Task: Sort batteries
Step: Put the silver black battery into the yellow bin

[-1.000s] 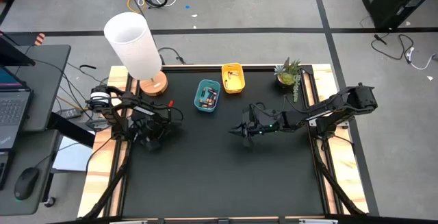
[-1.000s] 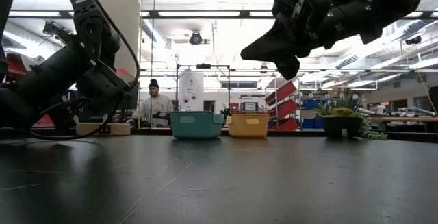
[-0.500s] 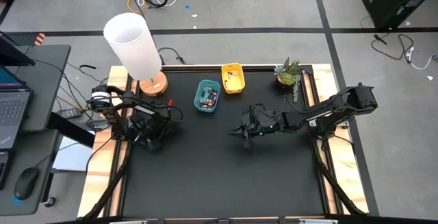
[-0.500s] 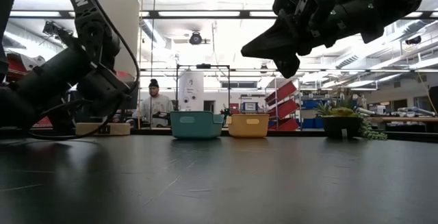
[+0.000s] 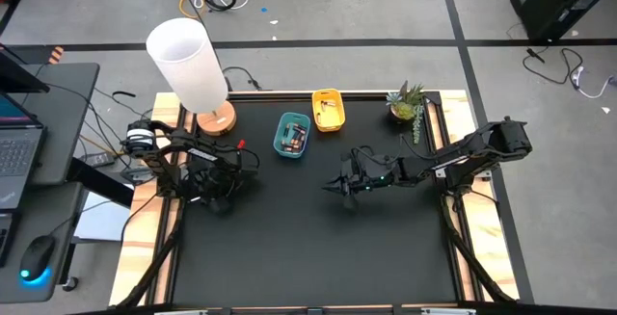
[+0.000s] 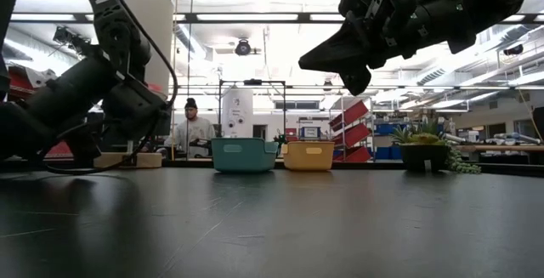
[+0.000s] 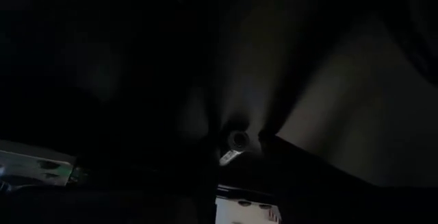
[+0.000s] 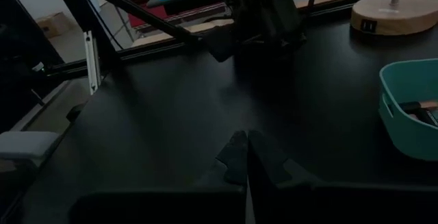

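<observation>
Several batteries lie in the teal bin (image 5: 292, 134) and in the yellow bin (image 5: 328, 110), both standing at the table's far middle. The right wrist view shows one battery (image 8: 419, 107) inside the teal bin (image 8: 404, 125). My right gripper (image 5: 333, 186) hangs shut and empty above the table's middle, right of and nearer than the bins; its fingertips meet (image 8: 241, 147). My left gripper (image 5: 216, 199) points down at the table's left side. Its wrist view is very dark and shows only bright patches low down and a small round pale thing (image 7: 237, 140); what that is, I cannot tell.
A lamp with a tall white shade (image 5: 188, 60) and a round wooden base (image 5: 218, 118) stands at the far left corner. A potted plant (image 5: 407, 103) stands at the far right. The black tabletop (image 5: 308, 248) lies bare on the near half. A person (image 6: 191, 129) is in the room beyond.
My left arm's wrist has tipped and turned a little while staying in the same spot. My right arm's wrist has turned a little, staying in the same spot.
</observation>
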`<state>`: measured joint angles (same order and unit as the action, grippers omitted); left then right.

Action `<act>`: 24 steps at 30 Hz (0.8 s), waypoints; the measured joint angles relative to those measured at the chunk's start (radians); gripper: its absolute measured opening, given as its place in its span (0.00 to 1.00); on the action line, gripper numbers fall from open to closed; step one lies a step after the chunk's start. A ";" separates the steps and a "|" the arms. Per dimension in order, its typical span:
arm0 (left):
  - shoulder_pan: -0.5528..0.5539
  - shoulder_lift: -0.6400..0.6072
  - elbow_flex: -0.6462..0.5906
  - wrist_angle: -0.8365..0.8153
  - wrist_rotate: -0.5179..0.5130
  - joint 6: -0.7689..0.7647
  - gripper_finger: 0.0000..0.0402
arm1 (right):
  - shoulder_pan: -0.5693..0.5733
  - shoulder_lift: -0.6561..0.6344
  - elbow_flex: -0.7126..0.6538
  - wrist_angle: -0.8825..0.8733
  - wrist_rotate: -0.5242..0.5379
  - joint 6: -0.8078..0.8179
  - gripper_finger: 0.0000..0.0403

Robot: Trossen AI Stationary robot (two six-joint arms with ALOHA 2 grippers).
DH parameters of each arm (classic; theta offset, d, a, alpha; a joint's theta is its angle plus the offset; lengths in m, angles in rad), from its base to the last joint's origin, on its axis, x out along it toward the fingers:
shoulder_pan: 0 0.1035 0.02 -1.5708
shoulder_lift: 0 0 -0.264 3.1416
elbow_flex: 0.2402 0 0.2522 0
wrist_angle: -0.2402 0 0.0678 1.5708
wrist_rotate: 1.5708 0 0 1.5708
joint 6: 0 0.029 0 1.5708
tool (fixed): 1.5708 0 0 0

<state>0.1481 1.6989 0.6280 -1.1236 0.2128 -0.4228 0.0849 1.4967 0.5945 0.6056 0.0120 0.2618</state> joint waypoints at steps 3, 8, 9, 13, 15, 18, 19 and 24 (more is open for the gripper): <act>-0.004 -0.003 -0.024 0.015 0.007 -0.007 0.30 | 0.000 0.000 0.000 0.000 0.000 -0.002 0.00; -0.006 0.002 -0.018 0.004 -0.006 -0.031 0.24 | 0.000 0.000 0.000 0.000 0.000 -0.003 0.00; -0.007 0.003 -0.011 -0.001 -0.009 -0.031 0.22 | 0.000 0.000 0.000 0.000 0.000 -0.003 0.00; -0.007 0.005 0.014 -0.014 -0.028 -0.021 0.12 | 0.000 0.000 0.000 0.001 0.000 -0.003 0.00; -0.008 0.005 0.021 -0.017 -0.044 -0.021 0.10 | -0.001 0.000 0.000 0.000 0.000 -0.003 0.00; -0.007 0.005 0.028 -0.027 -0.061 -0.018 0.10 | -0.001 0.000 0.000 0.000 0.000 -0.003 0.00; -0.007 0.005 0.034 -0.034 -0.070 -0.018 0.10 | -0.001 0.000 0.000 0.000 0.000 -0.003 0.00; -0.016 -0.006 0.067 -0.095 -0.167 -0.029 0.11 | -0.001 0.000 0.000 0.000 0.000 -0.003 0.00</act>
<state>0.1317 1.6933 0.6949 -1.2190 0.0458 -0.4516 0.0841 1.4967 0.5945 0.6056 0.0123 0.2584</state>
